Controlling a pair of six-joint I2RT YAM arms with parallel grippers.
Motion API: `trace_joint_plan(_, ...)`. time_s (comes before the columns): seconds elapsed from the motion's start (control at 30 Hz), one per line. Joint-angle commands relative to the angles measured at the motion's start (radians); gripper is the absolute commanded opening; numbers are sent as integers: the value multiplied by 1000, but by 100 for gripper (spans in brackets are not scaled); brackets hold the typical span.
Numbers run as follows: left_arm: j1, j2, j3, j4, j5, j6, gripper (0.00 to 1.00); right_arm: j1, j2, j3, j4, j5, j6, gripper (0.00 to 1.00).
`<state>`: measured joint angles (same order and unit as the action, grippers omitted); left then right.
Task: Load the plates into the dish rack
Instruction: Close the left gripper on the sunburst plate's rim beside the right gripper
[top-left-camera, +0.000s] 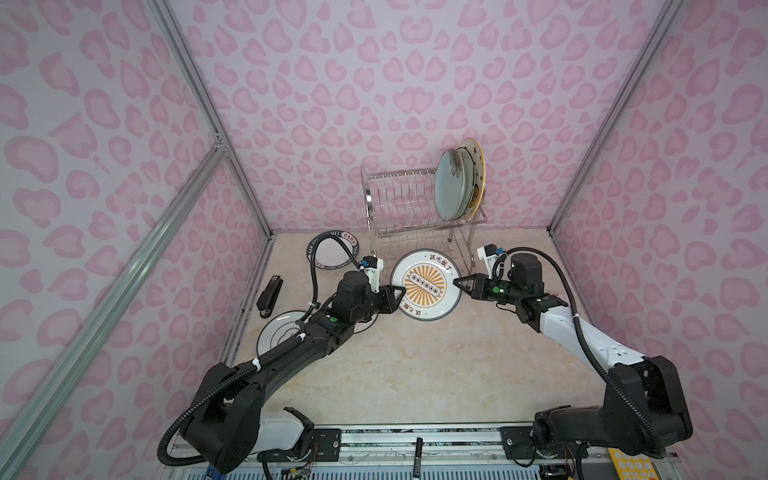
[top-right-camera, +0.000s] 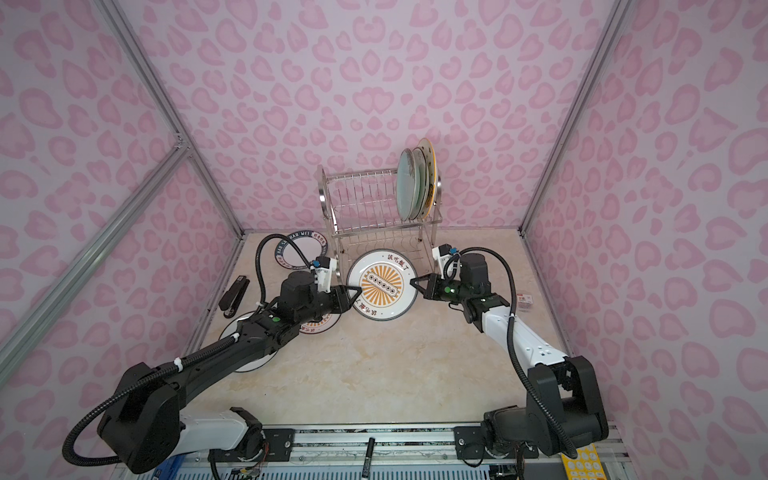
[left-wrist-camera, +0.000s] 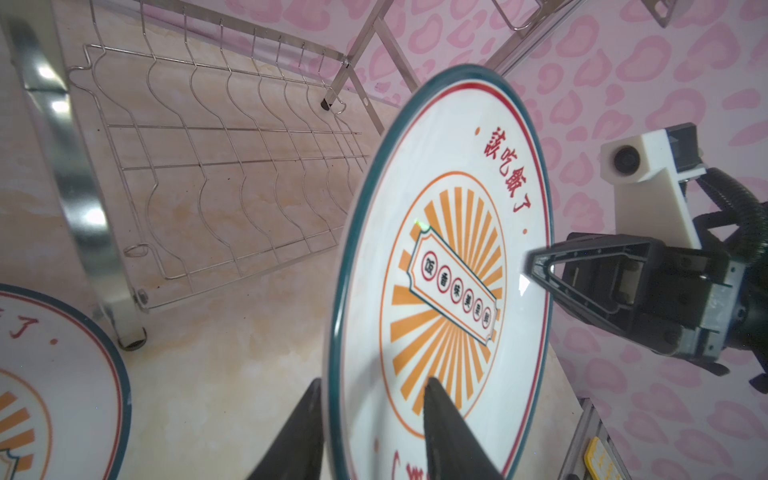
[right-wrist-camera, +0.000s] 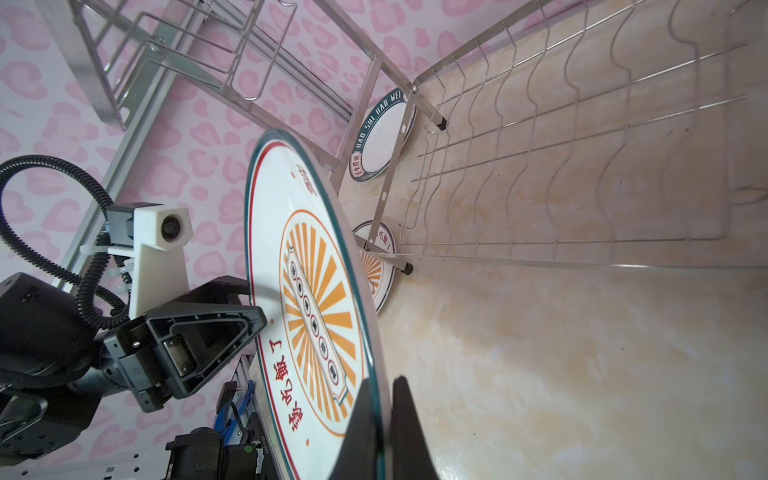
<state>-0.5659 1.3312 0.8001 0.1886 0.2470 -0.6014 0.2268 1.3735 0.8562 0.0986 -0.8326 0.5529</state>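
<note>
We gripped the sunburst plate (top-left-camera: 424, 286) by one rim, the left gripper (top-left-camera: 402, 289) partly spread around the opposite rim, the right gripper (top-left-camera: 455, 282) pinched nearly closed. Beyond both jaws, the dish rack (top-left-camera: 399, 195) held the teal plate (top-left-camera: 449, 187) and the orange-rimmed plate (top-left-camera: 478, 166) upright in its upper tier.

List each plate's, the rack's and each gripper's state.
Held sunburst plate: lifted, tilted.
Left gripper: jaws closing on it.
Right gripper: jaws shut on it.
Dish rack: upright, lower tier empty.
Teal plate: racked upright.
Star-patterned plate: racked upright.
Navy-lettered plate: lying flat.
Black-ringed plate: lying flat.
Second sunburst plate: lying flat.

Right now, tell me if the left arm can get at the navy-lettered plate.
Probably not yet: the left gripper is closing on the orange-sunburst plate, which the right gripper already holds.
</note>
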Motion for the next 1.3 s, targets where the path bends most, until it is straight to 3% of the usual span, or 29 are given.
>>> trace_joint_plan(0.0,0,-7,9,28,5,8,40,12,8,7,53,-26,-7,0)
trace_joint_plan(0.17,0,-11,8,28,6,10,37,27,27,7,54,-20,-17,0)
trace_joint_plan(0.2,0,-9,9,28,6,11,31,28,34,3,59,-22,-13,0)
trace_joint_plan(0.37,-2,-9,5,31,9,11,22,28,52,-7,90,-20,4,0)
trace_joint_plan(0.87,-1,-6,15,21,13,13,4,34,87,-12,128,-9,42,1)
trace_joint_plan(1.27,-2,-19,-12,59,-23,-15,3,41,82,-62,212,-8,131,11)
